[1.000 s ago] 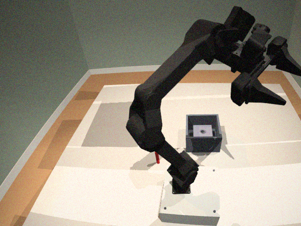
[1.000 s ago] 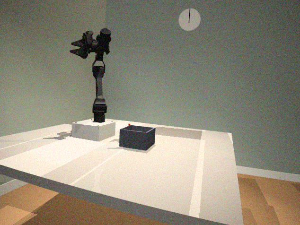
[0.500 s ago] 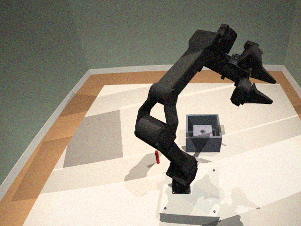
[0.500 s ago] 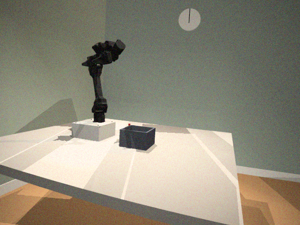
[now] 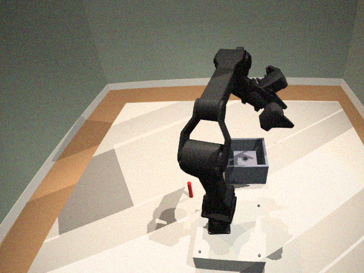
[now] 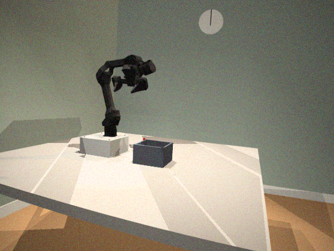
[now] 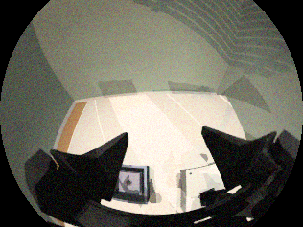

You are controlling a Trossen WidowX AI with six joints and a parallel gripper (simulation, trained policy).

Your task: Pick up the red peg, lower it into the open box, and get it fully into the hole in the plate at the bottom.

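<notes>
No brand, label or writing is legible. The black arm (image 5: 216,85) (image 6: 107,94) arches up, its gripper (image 5: 283,105) (image 6: 124,90) (image 7: 166,133) raised well above the table (image 5: 158,123) (image 6: 210,189) (image 7: 134,119) and angled downward. Jaws stand almost fully apart, holding nothing. The smooth, cylindrical red peg (image 5: 190,189) (image 6: 144,138) stands upright on the table, left of the open, square-cornered dark box (image 5: 248,175) (image 6: 148,154) (image 7: 147,186). The pale plate (image 5: 252,155) (image 7: 136,178) inside has a round hole.

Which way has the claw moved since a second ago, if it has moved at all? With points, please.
Yes: in the exterior view the claw (image 6: 123,91) has come down and toward the box (image 6: 152,155), measured against the clock (image 6: 210,27).
</notes>
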